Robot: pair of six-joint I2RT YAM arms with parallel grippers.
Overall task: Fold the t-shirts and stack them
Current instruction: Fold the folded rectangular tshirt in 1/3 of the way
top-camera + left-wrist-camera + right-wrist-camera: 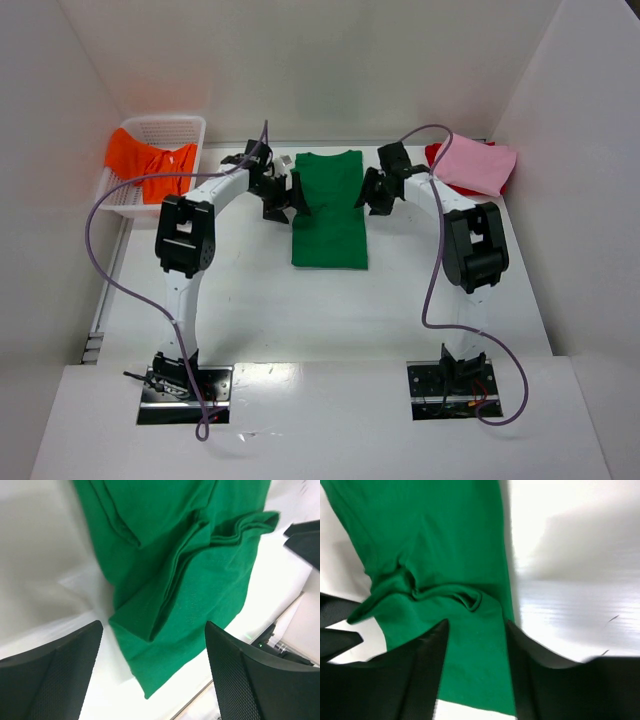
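A bright green t-shirt (330, 212) lies on the table's middle as a long strip, sleeves folded in. My left gripper (283, 196) hovers at its left edge near the collar end. In the left wrist view that gripper (152, 630) stands wide open over the rumpled folded sleeve (180, 570), gripping nothing. My right gripper (372, 190) is at the shirt's right edge. In the right wrist view it (477, 625) is open, with flat green cloth (470, 670) below the gap. An orange t-shirt (150, 165) hangs over the basket. A pink t-shirt (475, 163) lies on a red one (436, 152).
The white mesh basket (170, 130) stands at the back left by the left wall. The pink and red pile sits at the back right corner. White walls close in the table on three sides. Purple cables loop from both arms.
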